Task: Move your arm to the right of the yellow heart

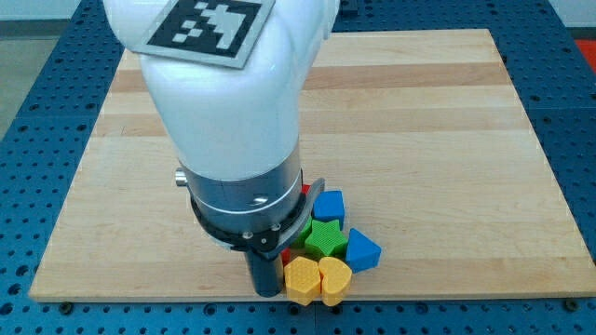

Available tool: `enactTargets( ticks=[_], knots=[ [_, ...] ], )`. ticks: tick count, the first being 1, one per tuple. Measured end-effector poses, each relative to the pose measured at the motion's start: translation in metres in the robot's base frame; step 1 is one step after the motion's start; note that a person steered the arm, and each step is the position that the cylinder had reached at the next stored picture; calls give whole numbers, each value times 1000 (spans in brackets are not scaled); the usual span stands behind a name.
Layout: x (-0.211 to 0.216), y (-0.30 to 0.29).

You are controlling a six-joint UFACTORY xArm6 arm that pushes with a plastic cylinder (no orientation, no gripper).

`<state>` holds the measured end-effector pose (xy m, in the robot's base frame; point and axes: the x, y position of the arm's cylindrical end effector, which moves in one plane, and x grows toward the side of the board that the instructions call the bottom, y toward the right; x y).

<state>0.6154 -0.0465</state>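
Note:
The yellow heart (pixel 335 278) lies near the board's bottom edge, in a tight cluster of blocks. A yellow hexagon-like block (pixel 302 279) touches its left side. My tip (pixel 264 290) is at the end of the dark rod, just left of the yellow hexagon block, so it stands to the left of the heart. A green star (pixel 325 238) sits above the heart, a blue cube (pixel 328 206) above that, and a blue wedge-shaped block (pixel 363 250) at the heart's upper right. A red block (pixel 287 254) peeks out beside the rod, mostly hidden by the arm.
The wooden board (pixel 447 140) lies on a blue perforated table (pixel 577 112). The arm's white body and grey wrist (pixel 244 200) hide the board's middle left and part of the cluster.

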Motion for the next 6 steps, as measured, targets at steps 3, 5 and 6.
enactTargets(
  ticks=[3, 5, 6],
  knots=[
    [-69, -58],
    [-188, 93],
    [-165, 211]
  ],
)
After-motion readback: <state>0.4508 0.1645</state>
